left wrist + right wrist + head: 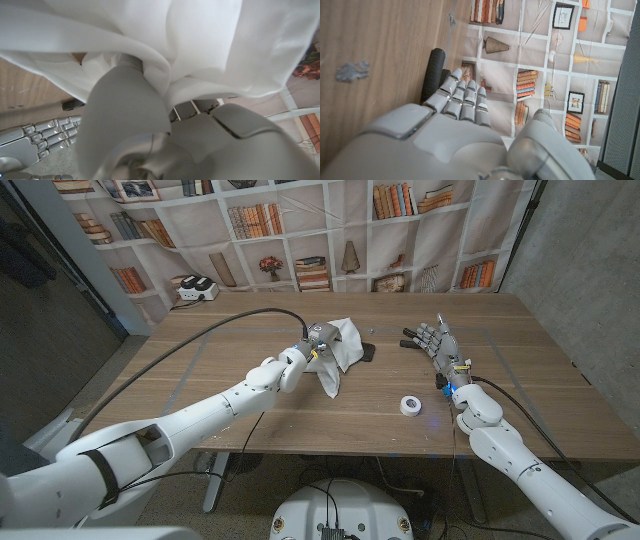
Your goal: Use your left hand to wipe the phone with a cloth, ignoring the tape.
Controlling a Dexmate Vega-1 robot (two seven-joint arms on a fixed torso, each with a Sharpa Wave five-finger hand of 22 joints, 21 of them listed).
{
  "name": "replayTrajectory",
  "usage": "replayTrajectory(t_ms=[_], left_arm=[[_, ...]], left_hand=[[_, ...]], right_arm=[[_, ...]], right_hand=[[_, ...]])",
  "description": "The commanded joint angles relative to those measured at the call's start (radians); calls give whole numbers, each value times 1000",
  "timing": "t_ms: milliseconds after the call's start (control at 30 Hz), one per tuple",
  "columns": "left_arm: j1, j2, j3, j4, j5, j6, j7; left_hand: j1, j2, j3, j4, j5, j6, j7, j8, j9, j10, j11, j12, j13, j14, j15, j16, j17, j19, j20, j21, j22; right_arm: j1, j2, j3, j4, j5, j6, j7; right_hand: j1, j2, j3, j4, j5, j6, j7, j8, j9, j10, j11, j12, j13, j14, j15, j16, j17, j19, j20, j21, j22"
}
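Head view: a wooden table (250,395) before a bookshelf backdrop. The left hand (318,340) reaches in over the middle of the table, grasping a white cloth (341,352) bunched in its fingers. Loose folds hang from the hand and drape onto a dark phone (367,352), of which one corner peeks out beside the cloth. In the left wrist view the cloth (200,45) billows over the hand (130,125), soft and creased.

The right hand (436,342) waits well apart, on the far right part of the table, fingers extended and holding nothing. A small roll of white tape (410,406) lies near it, nearer the robot, well clear of the cloth.

The cloth looks light, limp and easily dragged. Holding it gathered at the centre, as now, seems the surest grip. The phone is likely stiff, smooth and slippery, so it may slide under a firm wipe.
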State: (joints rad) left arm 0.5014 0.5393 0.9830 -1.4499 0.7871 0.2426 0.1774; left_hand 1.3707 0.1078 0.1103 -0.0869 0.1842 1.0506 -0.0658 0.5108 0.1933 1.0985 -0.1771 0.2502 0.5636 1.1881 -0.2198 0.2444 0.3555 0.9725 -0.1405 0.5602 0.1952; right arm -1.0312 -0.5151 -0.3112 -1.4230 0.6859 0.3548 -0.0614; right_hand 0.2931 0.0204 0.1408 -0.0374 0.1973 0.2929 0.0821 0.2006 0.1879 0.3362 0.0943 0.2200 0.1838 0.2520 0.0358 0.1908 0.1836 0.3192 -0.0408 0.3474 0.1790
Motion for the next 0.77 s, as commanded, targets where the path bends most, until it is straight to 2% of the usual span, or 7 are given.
replayTrajectory(t_ms=[33, 767], left_arm=[[-2, 2, -19, -9, -3, -12, 32], [-15, -15, -20, -11, 13, -10, 39]], left_hand=[[4, 3, 4, 7, 6, 3, -1, 5, 3, 23, -25, -3, 4, 5, -9, 2, 5, -6, 3, 4, 2], [5, 4, 5, 7, 6, 1, -2, 3, 4, 23, -25, -8, 9, 1, -10, -1, 10, -15, 3, 10, 1]], right_arm=[[-7, -7, -3, -25, -10, -6, -11], [26, -5, -7, 4, 0, -14, 18]], right_hand=[[7, 3, 0, -3, -1, 10, -4, -3, 3, 7, -4, -2, 4, 6, -3, -2, 2, 7, -4, -2, 3], [7, 4, -2, -4, -1, 10, -4, -3, 3, 7, -4, -3, 4, 6, -3, -3, 2, 9, -4, -7, 3]])
